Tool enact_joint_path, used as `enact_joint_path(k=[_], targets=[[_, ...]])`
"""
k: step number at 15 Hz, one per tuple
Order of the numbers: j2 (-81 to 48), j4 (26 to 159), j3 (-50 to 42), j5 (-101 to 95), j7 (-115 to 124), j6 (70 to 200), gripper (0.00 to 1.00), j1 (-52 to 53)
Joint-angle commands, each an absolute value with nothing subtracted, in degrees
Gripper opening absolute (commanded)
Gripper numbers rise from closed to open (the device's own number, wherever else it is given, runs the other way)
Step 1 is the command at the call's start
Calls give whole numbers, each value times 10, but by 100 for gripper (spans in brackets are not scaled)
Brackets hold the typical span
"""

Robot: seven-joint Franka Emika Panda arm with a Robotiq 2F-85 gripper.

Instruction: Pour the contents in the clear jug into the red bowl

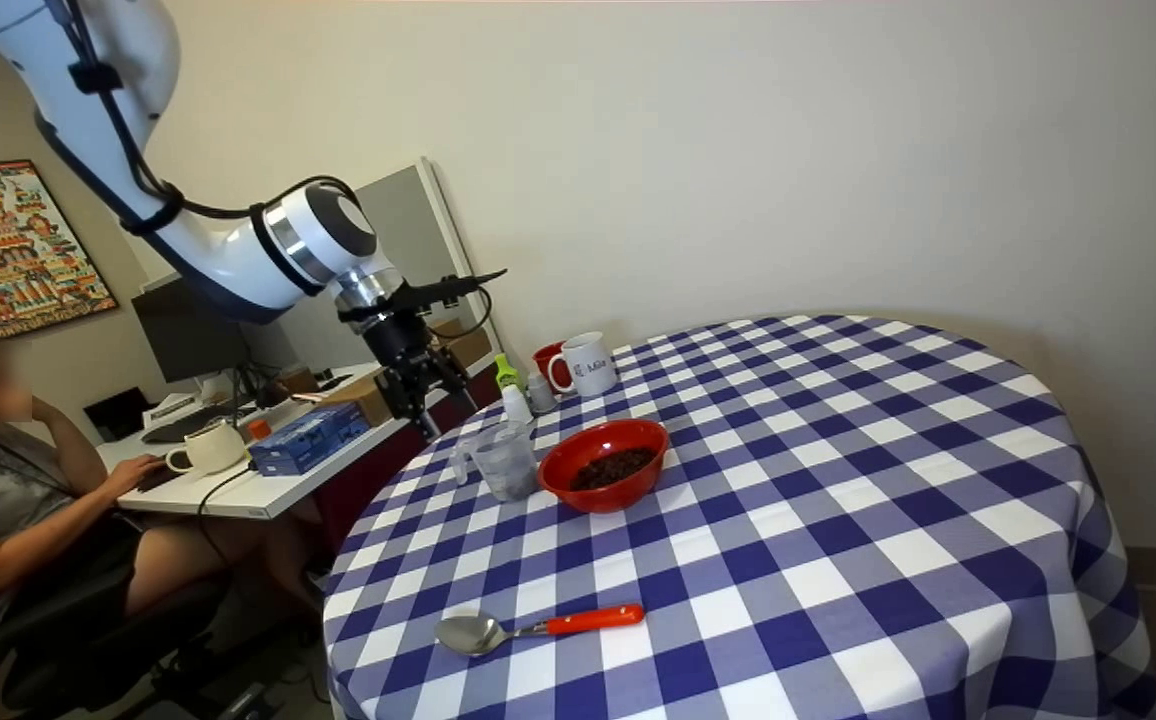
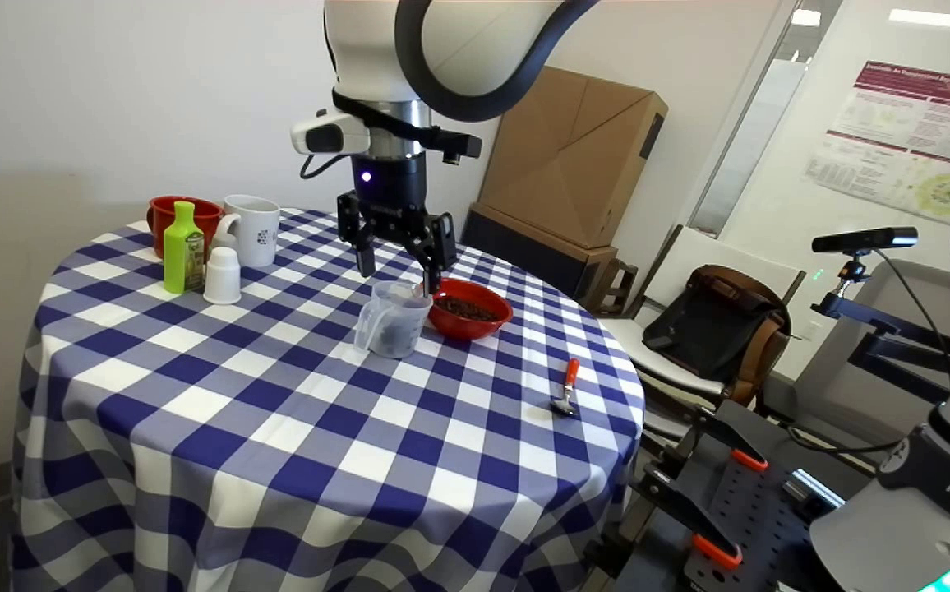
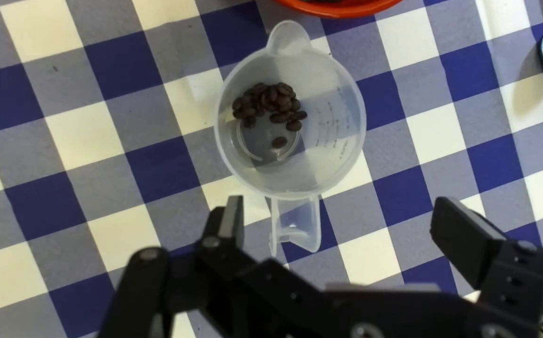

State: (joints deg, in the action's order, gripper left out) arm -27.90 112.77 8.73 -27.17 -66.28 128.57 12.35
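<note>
Nearest, the black pincer (image 3: 339,211) gapes wide, gripping nothing. Below it, the translucent plastic measuring jug (image 3: 316,119) stands upright on the checked, cloth-covered table (image 3: 112,131), oval brown coffee beans (image 3: 281,101) clustered inside; just beyond the jug curves the round red bowl (image 3: 346,11).

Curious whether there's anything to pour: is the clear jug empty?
Not empty: looking down into the clear jug, the wrist view shows a small heap of brown beans at its bottom.

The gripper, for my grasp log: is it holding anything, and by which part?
Nothing is held. The gripper is open, its fingers wide apart in the wrist view, and the clear jug stands upright on the tablecloth, its handle not gripped.
</note>
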Motion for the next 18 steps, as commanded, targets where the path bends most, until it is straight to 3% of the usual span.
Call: enact_joint_path(k=[1,5,6,7,9,18], targets=[[-318,1084,86,-288,-648,1286,100,131],[-342,1058,86,-287,-649,1281,100,136],[-347,1054,86,-286,-650,1281,95,137],[-351,1050,86,-285,-650,1280,74,137],[-356,1046,85,-286,-650,1278,69,139],[-347,1054,88,-284,-653,1272,4,142]])
